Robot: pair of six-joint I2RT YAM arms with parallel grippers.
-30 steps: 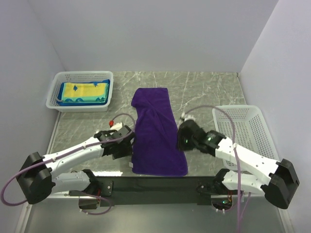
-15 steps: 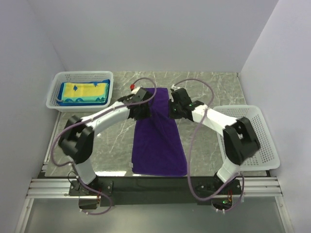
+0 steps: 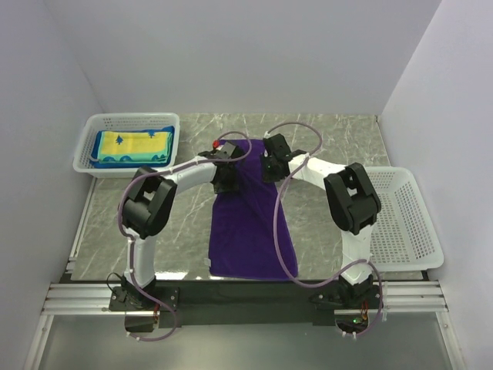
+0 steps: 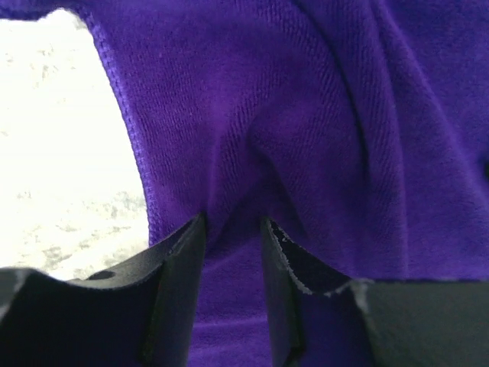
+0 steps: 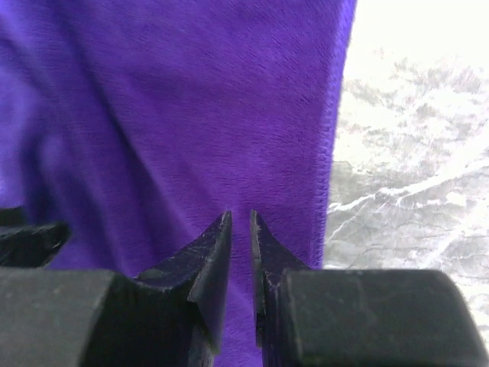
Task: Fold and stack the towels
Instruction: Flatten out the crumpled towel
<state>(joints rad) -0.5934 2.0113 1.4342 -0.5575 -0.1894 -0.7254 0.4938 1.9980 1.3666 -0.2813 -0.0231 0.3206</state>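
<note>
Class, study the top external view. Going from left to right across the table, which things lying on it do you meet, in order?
A white basket holding folded towels → the purple towel → an empty white basket.

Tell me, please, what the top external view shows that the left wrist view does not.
Only the top external view shows the whole purple towel on the table, the right gripper at its far end, the left basket holding folded towels, and the right basket. Only the left wrist view shows cloth puckered between the left gripper's fingers, and the stitched hem. Both show the left gripper on the towel's far end.
</note>
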